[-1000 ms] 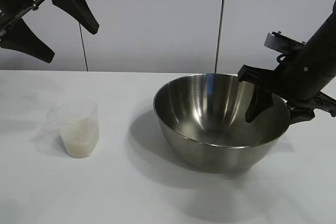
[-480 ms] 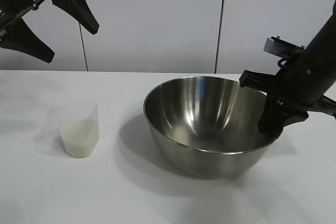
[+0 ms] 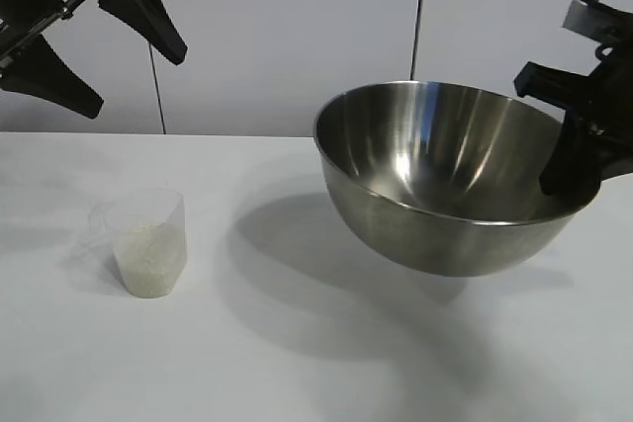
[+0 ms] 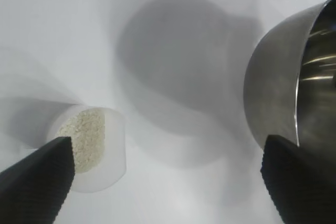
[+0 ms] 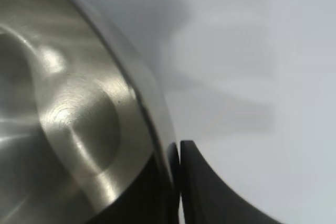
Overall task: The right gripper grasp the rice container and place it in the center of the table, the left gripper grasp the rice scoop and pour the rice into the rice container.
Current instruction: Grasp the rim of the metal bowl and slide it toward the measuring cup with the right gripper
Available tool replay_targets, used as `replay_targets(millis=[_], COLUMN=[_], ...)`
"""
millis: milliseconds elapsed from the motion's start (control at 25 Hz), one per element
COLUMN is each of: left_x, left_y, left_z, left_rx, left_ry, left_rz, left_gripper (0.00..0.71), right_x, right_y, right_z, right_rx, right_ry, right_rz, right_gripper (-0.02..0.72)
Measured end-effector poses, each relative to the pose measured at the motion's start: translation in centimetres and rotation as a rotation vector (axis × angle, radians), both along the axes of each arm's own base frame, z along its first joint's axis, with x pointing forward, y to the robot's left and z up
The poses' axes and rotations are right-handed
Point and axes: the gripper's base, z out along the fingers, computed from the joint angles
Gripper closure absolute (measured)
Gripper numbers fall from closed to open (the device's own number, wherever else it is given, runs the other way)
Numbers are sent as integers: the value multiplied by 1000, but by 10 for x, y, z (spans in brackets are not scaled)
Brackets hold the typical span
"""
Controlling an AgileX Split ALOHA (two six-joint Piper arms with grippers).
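Pinching the slick, rigid steel rice container (image 3: 445, 180) by its thin rim, the right gripper (image 3: 579, 160) holds it tilted above the desk (image 3: 297, 363), while the left gripper (image 3: 89, 42) hangs with fingers spread.

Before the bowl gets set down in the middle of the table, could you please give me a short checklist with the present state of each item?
1. Right gripper pinching the bowl at its rim: ok, one finger inside, one outside.
2. Bowl clear of the table: ok, lifted and tilted, shadow beneath.
3. Bowl free of rice: ok, inside looks bare.
4. Cup upright, holding rice: ok.
5. Left gripper out of the way: ok, open, high above the cup.
6. Firmness of the rim grip: cannot tell.
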Motion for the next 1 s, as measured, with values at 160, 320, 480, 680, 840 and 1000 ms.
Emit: replay_targets(millis=[160, 320, 480, 680, 840, 1000], left_x=[0, 0, 0, 0, 0, 0], left_y=[0, 0, 0, 0, 0, 0], left_z=[0, 0, 0, 0, 0, 0], left_rx=[0, 0, 0, 0, 0, 0], left_ry=[-2, -2, -2, -2, -2, -2], left_rz=[1, 1, 1, 1, 1, 1], left_gripper=[16, 16, 16, 16, 16, 16], right_x=[0, -1, 1, 6, 10, 11], right_y=[12, 38, 64, 85, 89, 88], right_z=[0, 1, -11, -37, -50, -53], right_rx=[12, 13, 20, 8, 3, -1], right_ry=[-1, -19, -10, 18, 31, 24], right_rz=[27, 99, 136, 160, 152, 142], right_gripper=[692, 692, 692, 692, 692, 692])
